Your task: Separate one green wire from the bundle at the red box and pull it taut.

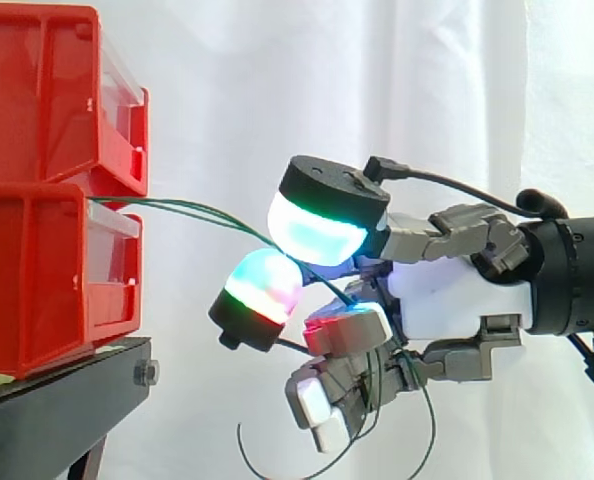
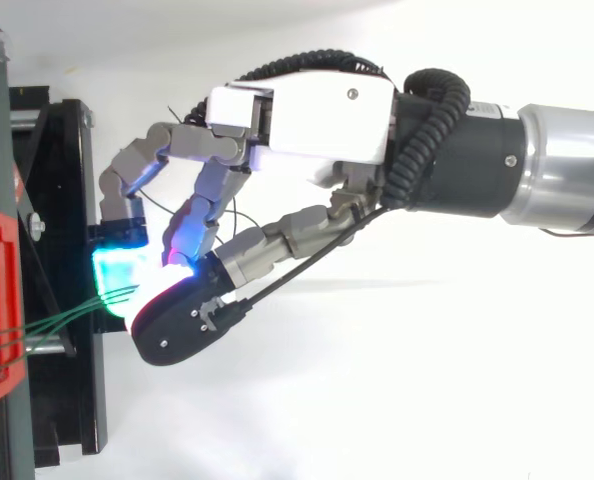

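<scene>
The green wires [image 1: 177, 206] are led out from between the red boxes [image 1: 47, 280] and pinched between two glowing fingertips [image 1: 317, 232] of the hand [image 1: 447, 300]. Whether one wire is singled out cannot be told. A slight sag is seen, so tautness is judged unfinished. The hand is held level, fingers curled, beside the stand [image 1: 57, 400].

No text, number, brand or sign is being read anywhere: nothing legible is being carried by the red bins [image 1: 32, 270], the black stand [image 1: 47, 410] or the robot hand [image 1: 447, 300].
</scene>
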`<action>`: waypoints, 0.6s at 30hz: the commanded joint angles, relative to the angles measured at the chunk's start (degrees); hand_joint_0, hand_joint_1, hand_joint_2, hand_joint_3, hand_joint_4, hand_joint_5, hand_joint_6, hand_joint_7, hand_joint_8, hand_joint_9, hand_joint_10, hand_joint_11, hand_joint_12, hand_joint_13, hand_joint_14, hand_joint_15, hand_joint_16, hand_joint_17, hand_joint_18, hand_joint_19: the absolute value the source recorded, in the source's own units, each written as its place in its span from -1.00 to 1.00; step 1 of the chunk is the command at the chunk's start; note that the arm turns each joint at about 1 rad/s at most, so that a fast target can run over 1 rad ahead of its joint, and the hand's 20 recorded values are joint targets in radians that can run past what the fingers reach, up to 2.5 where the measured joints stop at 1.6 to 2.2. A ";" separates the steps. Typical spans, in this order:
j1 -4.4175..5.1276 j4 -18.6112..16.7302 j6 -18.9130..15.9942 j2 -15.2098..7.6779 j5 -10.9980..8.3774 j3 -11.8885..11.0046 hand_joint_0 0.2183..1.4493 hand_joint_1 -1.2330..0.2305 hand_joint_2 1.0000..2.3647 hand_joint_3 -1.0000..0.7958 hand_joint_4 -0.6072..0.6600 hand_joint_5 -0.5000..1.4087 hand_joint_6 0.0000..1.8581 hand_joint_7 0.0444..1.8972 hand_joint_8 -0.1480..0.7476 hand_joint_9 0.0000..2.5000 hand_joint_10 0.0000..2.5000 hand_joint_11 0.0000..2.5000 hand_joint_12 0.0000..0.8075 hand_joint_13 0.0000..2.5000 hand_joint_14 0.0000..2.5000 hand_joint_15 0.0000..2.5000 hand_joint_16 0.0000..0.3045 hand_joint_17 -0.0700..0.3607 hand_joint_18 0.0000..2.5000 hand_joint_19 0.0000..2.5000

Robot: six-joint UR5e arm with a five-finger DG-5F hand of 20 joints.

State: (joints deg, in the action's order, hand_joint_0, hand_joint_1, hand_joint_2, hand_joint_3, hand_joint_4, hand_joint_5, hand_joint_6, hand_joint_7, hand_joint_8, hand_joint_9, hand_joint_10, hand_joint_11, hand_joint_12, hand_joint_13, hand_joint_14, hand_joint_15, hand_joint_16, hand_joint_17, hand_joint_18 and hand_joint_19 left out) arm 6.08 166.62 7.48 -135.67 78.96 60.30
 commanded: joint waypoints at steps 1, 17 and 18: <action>-0.10 0.10 0.43 0.06 0.05 -0.01 -0.44 -0.27 -1.00 -0.44 0.10 -0.68 -0.02 0.00 -0.05 -0.03 -0.99 0.04 -0.06 -0.23 -0.98 -0.43 -0.65 -0.12 -0.35 -0.52; -1.59 3.18 1.84 0.06 1.90 -2.38 -0.40 -0.13 -0.97 -0.21 0.11 -0.67 -0.01 0.06 -0.06 -0.04 -0.98 0.02 -0.07 -0.25 -0.98 -0.43 -0.65 -0.12 -0.37 -0.50; -1.59 3.18 1.84 0.14 1.90 -2.38 -0.40 -0.13 -0.97 -0.20 0.11 -0.67 -0.01 0.07 -0.05 -0.04 -0.98 0.02 -0.07 -0.25 -0.98 -0.43 -0.65 -0.12 -0.37 -0.50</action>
State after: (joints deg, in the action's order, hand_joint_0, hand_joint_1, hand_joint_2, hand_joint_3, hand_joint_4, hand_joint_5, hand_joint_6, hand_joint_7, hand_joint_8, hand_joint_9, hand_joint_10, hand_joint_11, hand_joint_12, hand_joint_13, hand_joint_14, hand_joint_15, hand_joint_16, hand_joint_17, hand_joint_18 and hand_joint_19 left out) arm 4.65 169.55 9.25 -135.58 80.75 58.02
